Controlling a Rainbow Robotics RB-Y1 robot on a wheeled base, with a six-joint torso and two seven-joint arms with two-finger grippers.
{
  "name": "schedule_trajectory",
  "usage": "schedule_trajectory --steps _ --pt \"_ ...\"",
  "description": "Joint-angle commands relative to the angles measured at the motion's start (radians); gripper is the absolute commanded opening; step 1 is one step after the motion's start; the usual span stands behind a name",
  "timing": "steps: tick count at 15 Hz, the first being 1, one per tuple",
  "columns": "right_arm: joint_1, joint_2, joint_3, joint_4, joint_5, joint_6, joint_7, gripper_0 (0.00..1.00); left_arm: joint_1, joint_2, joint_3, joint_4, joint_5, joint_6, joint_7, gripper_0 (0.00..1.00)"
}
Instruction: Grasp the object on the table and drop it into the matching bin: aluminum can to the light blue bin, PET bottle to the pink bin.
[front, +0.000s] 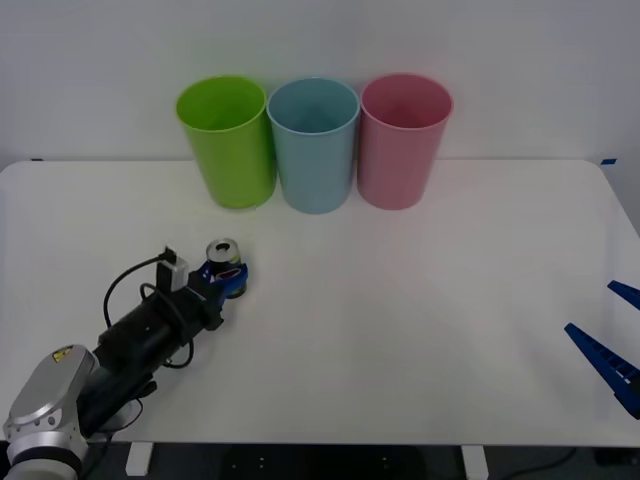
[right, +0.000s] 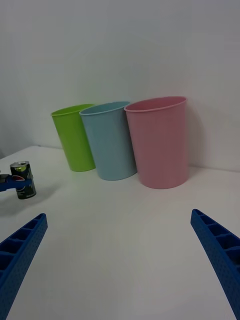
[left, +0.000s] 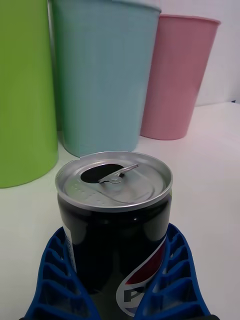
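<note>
Left gripper (front: 226, 279) fingers are closed against both sides of the upright aluminum can (front: 223, 254) on the table (front: 400, 330). Right gripper (front: 612, 330) rests open, empty, at the table's right edge.

My front camera looks down over the table (front: 400, 330); my left wrist camera sits close against the can (left: 115, 220); my right wrist camera faces three bins from afar.

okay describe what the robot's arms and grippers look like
The left arm is black toward the wrist, silver-grey at the near joint with a small yellow sticker, and has a looping black cable. The left gripper and right gripper have blue ribbed fingers with a lattice pattern.
</note>
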Motion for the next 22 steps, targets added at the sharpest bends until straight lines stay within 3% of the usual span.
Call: schedule_trajectory --steps 1,10,18,22 --pt "0.0 0.0 0.0 0.0 0.0 0.0 0.0 1.0 0.009 0.006 0.0 -0.056 0.006 -0.005 0.023 0.0" --pt "0.0 0.0 0.0 0.0 0.0 0.0 0.0 1.0 -0.011 0.061 -0.005 -0.302 -0.015 -0.011 0.326 0.0" --pt "0.0 0.0 0.0 0.0 0.0 0.0 0.0 1.0 -0.169 0.092 0.018 -0.319 -0.018 0.006 0.556 0.0" --pt "0.0 0.0 0.0 0.0 0.0 0.0 0.0 1.0 -0.262 0.095 0.003 -0.317 -0.103 0.068 0.704 0.0"
